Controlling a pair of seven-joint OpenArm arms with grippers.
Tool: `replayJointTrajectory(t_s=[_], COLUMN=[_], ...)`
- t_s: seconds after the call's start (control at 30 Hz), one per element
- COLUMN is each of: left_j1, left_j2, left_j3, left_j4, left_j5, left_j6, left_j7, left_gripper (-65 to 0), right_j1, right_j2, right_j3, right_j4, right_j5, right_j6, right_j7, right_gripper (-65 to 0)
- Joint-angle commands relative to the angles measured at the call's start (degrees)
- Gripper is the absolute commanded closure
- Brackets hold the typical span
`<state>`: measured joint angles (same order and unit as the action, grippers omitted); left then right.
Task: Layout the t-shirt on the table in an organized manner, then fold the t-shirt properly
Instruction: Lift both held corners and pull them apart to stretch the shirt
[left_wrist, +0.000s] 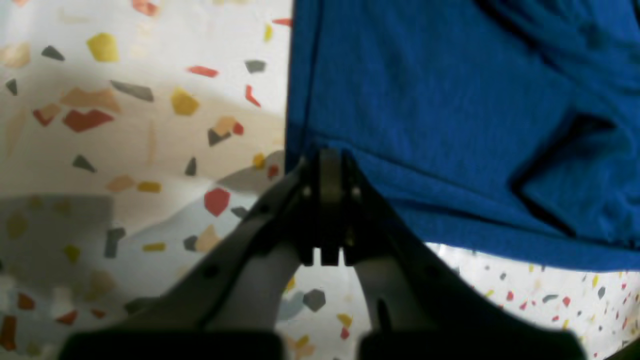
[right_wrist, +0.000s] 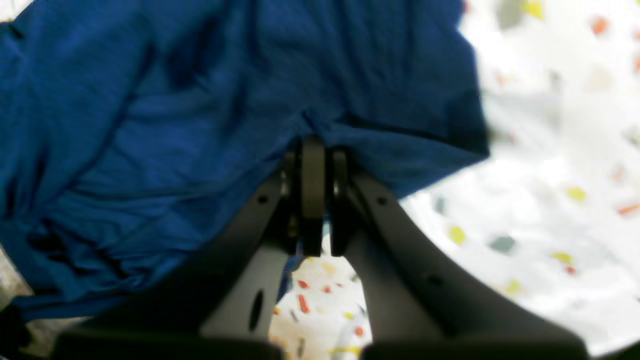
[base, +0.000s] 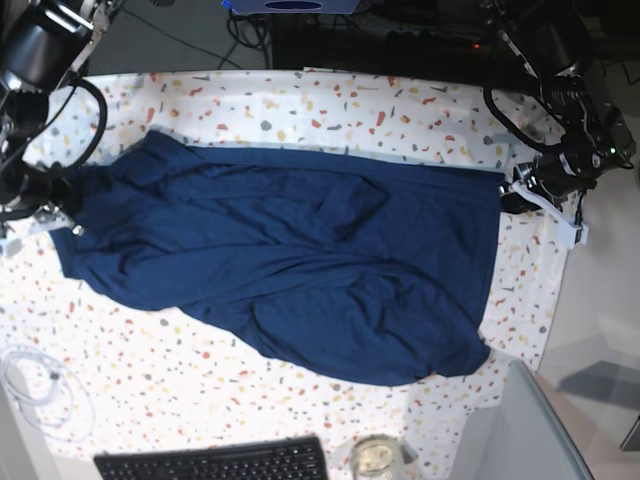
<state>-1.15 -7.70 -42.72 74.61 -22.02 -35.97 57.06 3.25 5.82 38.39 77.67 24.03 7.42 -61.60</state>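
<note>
The dark navy t-shirt (base: 290, 260) lies stretched across the speckled table (base: 330, 110), wrinkled, with folds in its middle and lower part. My left gripper (base: 510, 195) at the right side is shut on the shirt's hemmed corner; the left wrist view shows the closed gripper (left_wrist: 327, 162) pinching the blue fabric (left_wrist: 450, 115). My right gripper (base: 62, 198) at the left side is shut on the shirt's other end; the right wrist view shows the closed gripper (right_wrist: 314, 150) biting the fabric edge (right_wrist: 200, 110). Both held ends look slightly lifted off the table.
A black keyboard (base: 215, 462) and a glass jar (base: 375, 458) sit at the front edge. A white cable (base: 40, 390) is coiled at the front left. A grey panel (base: 520, 430) stands at the front right. Dark equipment lies behind the table.
</note>
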Motion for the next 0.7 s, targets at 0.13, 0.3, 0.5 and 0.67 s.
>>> replayJointTrajectory(t_s=[0.13,0.3,0.5,0.67], left_j1=[-3.56,-6.28,-6.81,-6.9], left_j2=[-0.69,-0.95,-0.78,-0.6], left_j3=[-0.14,-0.14,-0.14,-0.14], left_j4=[-2.83,-8.02,-8.81,-8.81], left_j5=[-0.62,-0.62,-0.7,-0.79], left_j6=[0.23,0.23,3.13,3.66], left_j7=[-0.93,-1.19,-5.85,-5.85], left_gripper=[0.0,0.0,0.0,0.0], right_j1=[3.39,3.3,3.22,3.39], right_j2=[3.45,3.63,3.71,3.71], right_j3=[0.33,0.25,0.25,0.25], right_j4=[-7.3,-8.61,-8.53,-8.35], right_j5=[0.01,-0.08,-0.08,-0.08], right_j6=[-0.08,-0.08,-0.08,-0.08], right_j7=[2.39,4.77,4.94,4.94], right_gripper=[-0.2,-0.3,-0.3,-0.3])
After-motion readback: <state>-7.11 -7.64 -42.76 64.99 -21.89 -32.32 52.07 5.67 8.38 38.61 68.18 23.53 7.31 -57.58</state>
